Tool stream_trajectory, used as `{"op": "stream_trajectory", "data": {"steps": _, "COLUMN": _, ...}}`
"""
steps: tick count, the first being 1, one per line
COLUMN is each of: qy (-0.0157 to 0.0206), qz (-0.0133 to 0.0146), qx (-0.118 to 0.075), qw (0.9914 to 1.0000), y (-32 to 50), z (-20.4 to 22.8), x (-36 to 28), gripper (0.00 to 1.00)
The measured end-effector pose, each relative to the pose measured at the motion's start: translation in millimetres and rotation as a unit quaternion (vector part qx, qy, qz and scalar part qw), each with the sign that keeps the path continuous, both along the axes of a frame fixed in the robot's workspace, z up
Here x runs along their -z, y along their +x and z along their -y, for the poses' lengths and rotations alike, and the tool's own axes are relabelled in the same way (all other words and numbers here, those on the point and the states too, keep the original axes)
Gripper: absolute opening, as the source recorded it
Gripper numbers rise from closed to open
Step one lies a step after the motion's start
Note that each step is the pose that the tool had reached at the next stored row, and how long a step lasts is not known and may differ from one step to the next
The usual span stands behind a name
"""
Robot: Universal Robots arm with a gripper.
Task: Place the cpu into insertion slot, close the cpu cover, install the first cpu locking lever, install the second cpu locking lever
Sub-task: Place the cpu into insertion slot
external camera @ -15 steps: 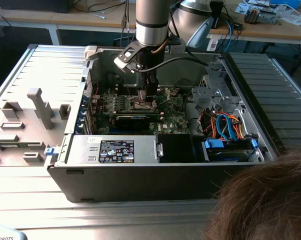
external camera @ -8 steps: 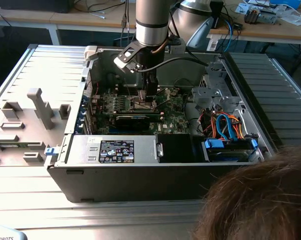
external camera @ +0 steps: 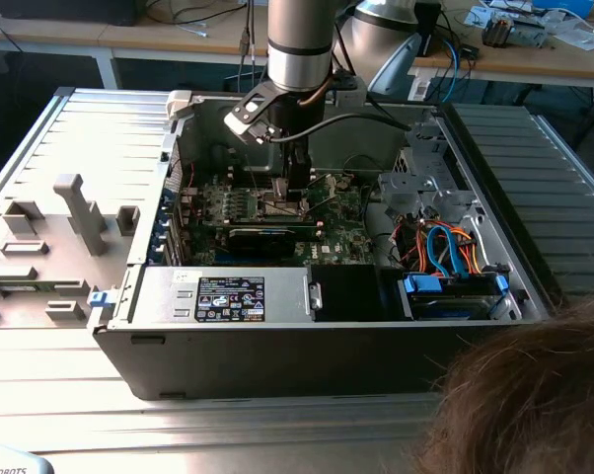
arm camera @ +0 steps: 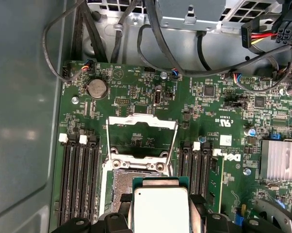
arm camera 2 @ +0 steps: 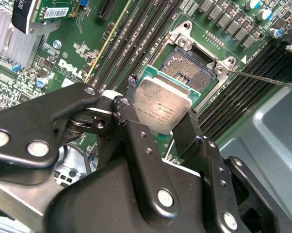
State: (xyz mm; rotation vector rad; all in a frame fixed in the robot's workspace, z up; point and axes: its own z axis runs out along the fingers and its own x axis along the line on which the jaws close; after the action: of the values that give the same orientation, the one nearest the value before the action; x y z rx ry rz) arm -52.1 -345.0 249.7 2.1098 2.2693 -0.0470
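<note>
cpu (arm camera 2: 163, 104) clamped in gripper (arm camera 2: 159, 108) above insertion slot (arm camera 2: 190, 65)

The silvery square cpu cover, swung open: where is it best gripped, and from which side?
Probably the silvery square cpu cover is best pinched on its free end bar, farthest from its hinge at the dark square insertion slot, approached from that far side; its middle is cut out.

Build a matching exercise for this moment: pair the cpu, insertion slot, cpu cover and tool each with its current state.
Things:
1. cpu
2. insertion slot
3. cpu cover
4. tool

States:
A. swung open, off the socket
B. shut on the cpu
C. gripped at two opposite edges, not yet seated
D. uncovered, contacts exposed

Pairs: 1-C, 2-D, 3-A, 4-B
</note>
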Motion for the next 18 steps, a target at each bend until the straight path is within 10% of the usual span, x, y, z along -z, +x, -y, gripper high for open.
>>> {"op": "stream_trajectory", "data": {"steps": 10, "qy": 0.0007, "qz": 0.0000, "qx": 0.024, "qw": 0.99970, "y": 0.0, "z": 0.0, "x": 0.9, "gripper": 0.55}}
{"op": "stream_trajectory", "data": {"steps": 13, "qy": 0.0144, "qz": -0.0004, "qx": 0.032, "qw": 0.99938, "y": -0.6, "z": -0.1, "x": 2.0, "gripper": 0.55}}
{"op": "stream_trajectory", "data": {"steps": 18, "qy": 0.0146, "qz": -0.0004, "qx": 0.032, "qw": 0.99938, "y": -0.8, "z": 0.0, "x": 3.3, "gripper": 0.55}}
